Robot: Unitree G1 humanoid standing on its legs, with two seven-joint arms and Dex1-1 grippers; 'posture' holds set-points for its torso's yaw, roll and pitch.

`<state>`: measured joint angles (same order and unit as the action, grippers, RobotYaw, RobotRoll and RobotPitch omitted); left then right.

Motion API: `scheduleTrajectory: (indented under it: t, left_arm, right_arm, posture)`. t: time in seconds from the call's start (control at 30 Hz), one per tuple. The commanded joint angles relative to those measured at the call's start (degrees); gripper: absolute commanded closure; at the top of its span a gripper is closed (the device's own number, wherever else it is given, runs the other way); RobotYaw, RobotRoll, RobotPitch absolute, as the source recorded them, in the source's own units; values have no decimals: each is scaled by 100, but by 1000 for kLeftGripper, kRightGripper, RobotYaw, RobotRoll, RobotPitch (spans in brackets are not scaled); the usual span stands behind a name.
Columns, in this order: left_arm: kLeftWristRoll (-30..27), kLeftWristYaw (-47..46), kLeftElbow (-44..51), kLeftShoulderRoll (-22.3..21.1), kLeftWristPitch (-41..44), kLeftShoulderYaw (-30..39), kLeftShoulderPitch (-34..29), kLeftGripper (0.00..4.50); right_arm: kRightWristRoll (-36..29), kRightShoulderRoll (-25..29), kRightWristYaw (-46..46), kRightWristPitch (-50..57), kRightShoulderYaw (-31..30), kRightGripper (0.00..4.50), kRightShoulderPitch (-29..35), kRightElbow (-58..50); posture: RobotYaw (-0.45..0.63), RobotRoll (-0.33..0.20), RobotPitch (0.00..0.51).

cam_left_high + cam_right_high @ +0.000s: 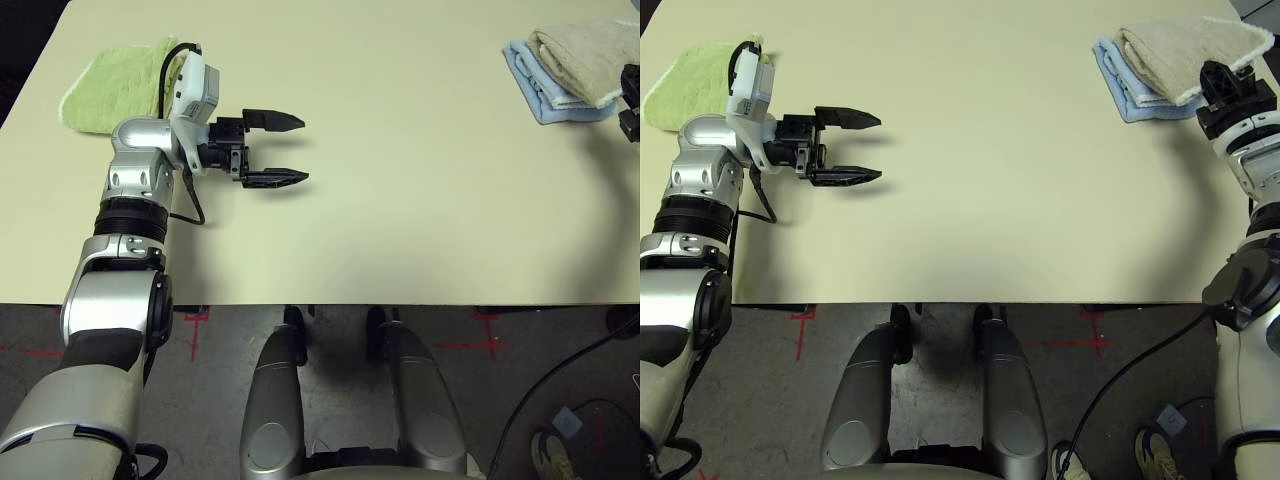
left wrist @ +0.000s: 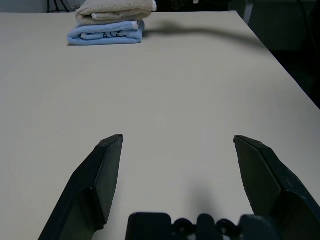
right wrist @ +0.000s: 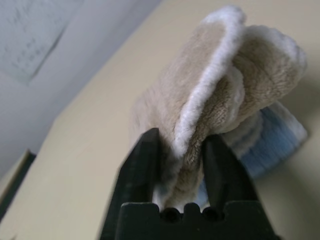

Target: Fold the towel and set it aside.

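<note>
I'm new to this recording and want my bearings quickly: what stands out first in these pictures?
At the table's far right corner, a folded beige terry towel with white edging lies on a folded light-blue towel, and the right gripper is shut on the beige one's edge. On the left, the left gripper hovers open over the bare cream table. Behind its wrist, at the far left corner, lies a lime-green folded towel.

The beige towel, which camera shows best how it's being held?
The right wrist view: the right gripper has its jaws closed on the folded beige towel. Both eye views show the towel lying atop the blue towel; the left wrist view shows that stack from afar.
</note>
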<state>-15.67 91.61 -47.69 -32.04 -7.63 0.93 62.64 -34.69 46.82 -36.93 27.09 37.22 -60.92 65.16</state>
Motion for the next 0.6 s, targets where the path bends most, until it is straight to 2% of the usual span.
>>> scheduleTrajectory:
  t: [0.03, 0.17, 0.4, 0.6]
  left_arm:
    - [42, 88, 27, -19, -5, -74, -23, 0]
    - [42, 80, 79, -3, 26, -67, -58, 0]
    - [26, 53, 103, -27, 63, -38, -103, 0]
    - [-134, -579, 122, 9, 416, 276, -38, 0]
  right_arm:
    - [121, 149, -131, 473, -217, 1397, 230, -240]
    - [28, 235, -218, 1085, -260, 20, 289, -444]
    - [19, 552, -950, 2331, -702, 20, 597, -1281]
    - [13, 382, -1931, 2103, -1442, 20, 918, -2872]
  posture:
    - [-91, 0, 342]
    - [-88, 0, 345]
    - [-92, 0, 344]
    - [-87, 0, 343]
